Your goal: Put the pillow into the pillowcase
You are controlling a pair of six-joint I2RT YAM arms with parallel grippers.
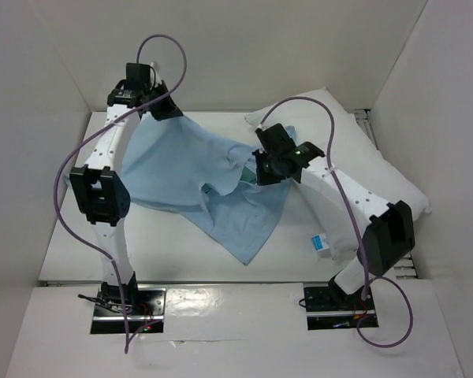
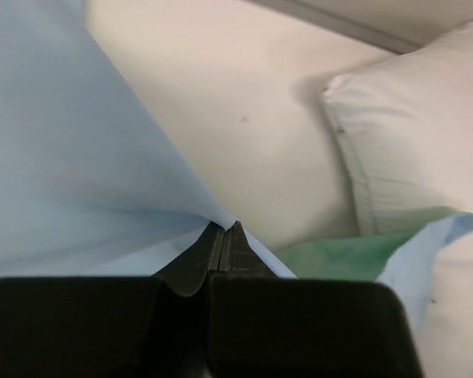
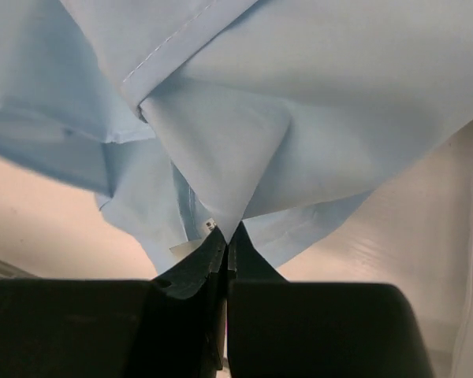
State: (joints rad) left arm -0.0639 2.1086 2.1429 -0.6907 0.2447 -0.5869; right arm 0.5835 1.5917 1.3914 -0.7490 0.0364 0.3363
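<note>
The left pincer is shut tight, its two dark tips meeting on a thin edge of the pillowcase at the far left of the counter. The cloth fans away from that pinch in a smooth, taut sheet. The right pincer is likewise clamped on the same cloth, nipping the tip of a folded peak near the middle of the scene, with a stitched hem and a tiny tag hanging close by. Whether it holds one layer or several cannot be told. Judging by this, the step in hand is lifting and spreading the case to expose its mouth. It would go best if the two pinch points drew apart gently along the hem, so the slack falls out without dragging cloth from either grip, and if only a single layer stayed in each pincer, so the opening can gape rather than stay flat. The fabric is thin, limp and pale blue, deeply creased where it sags between the arms, with a greenish patch next to the pillow. The pillow lies on the counter at the right, beneath the right arm, plump, white and faintly ribbed, with a small blue-and-white label at its near edge; the case's right edge just reaches onto it.
</note>
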